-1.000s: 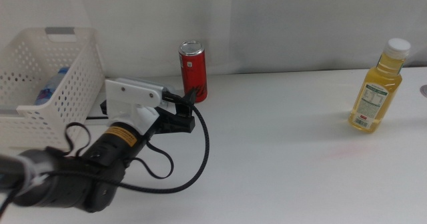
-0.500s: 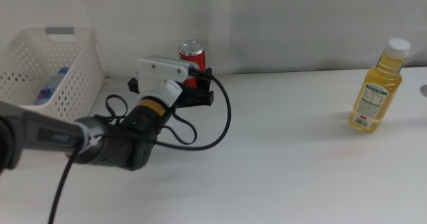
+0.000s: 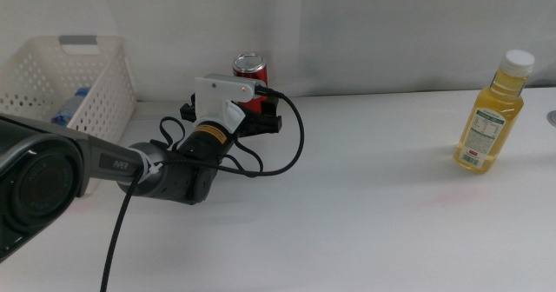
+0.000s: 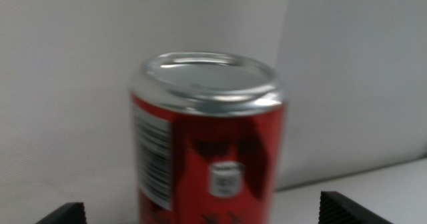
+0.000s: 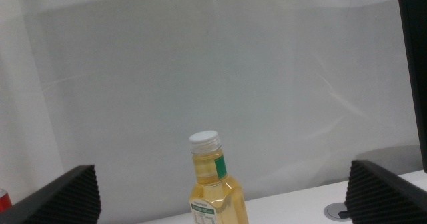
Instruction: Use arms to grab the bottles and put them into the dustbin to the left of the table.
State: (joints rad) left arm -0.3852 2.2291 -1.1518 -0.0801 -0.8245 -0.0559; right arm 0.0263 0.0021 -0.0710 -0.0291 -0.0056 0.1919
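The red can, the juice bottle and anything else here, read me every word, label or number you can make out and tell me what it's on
None can be read.
Red can: white panel of fine print and a small emblem, too blurred.
Yellow juice bottle: label with green and red patches, print too small.
Water bottle in the dustbin: label hidden behind the mesh.
Left arm casing: small light marking, too small.

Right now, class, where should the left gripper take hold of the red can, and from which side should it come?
Grip the red can across its round body, below the silver rim. It stands upright, so come in level from the front, as the open left gripper does, one jaw to each side.
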